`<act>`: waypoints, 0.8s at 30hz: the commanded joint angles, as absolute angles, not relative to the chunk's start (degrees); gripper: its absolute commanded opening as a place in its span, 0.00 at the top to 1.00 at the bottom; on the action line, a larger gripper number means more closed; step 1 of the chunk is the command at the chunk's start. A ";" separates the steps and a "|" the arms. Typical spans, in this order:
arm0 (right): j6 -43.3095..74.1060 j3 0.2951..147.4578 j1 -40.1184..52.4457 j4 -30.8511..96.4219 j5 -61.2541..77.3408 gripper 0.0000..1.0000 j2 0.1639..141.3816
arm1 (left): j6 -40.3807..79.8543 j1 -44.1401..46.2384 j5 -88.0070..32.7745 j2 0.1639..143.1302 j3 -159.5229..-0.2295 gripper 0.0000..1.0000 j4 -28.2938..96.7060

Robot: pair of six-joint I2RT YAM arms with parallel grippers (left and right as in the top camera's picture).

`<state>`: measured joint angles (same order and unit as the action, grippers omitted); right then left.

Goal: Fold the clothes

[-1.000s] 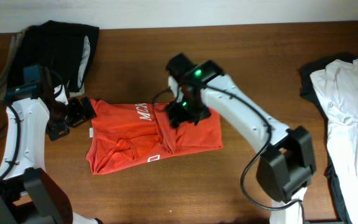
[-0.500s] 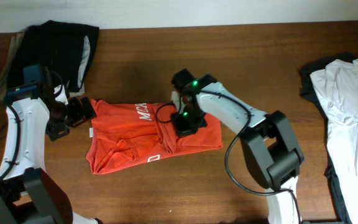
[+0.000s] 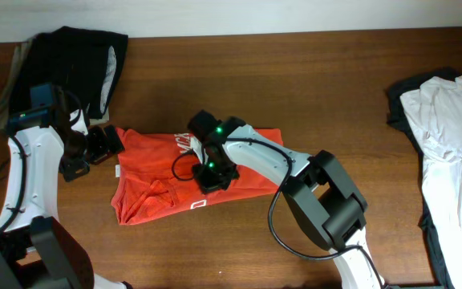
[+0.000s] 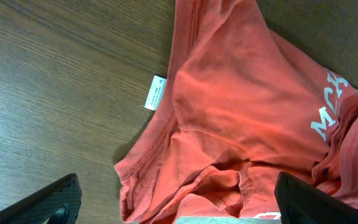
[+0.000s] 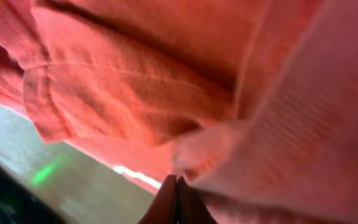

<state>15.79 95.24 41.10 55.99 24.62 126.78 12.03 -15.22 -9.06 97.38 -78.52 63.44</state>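
T-shirt point(image 3: 147, 160) fabric pinched between closed right fingers point(image 5: 166, 208); left fingers point(image 4: 42, 202) spread wide.

A: Any print on the red shirt point(image 4: 229, 118)?
B: White block lettering point(image 4: 327, 109), right edge of the left wrist view. Reads "MCK", running bottom to top; the rest is lost in a fold and the frame edge. In the overhead view the same letters sit at centre frame, partly covered and too small to read.
A: The white tag point(image 4: 155, 92) at the seam?
B: Nothing legible on it.
A: The small white logo point(image 3: 199, 205), lower centre of the overhead view?
B: A boxed mark; its contents are too small to read.
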 commanded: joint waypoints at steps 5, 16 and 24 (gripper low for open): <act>12.25 113.86 36.60 65.87 11.40 0.93 115.74 | 12.19 -15.11 -9.69 97.27 -78.81 0.01 63.51; 3.14 114.21 25.87 64.86 41.25 0.96 130.34 | 12.19 -15.11 -9.72 97.27 -78.81 0.01 63.51; 3.44 114.21 28.56 61.45 45.08 0.96 140.00 | 12.19 -15.11 -9.69 97.27 -78.81 0.01 63.46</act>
<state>4.27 114.21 27.44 62.70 41.63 137.95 12.03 -15.22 -9.06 97.38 -78.52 63.44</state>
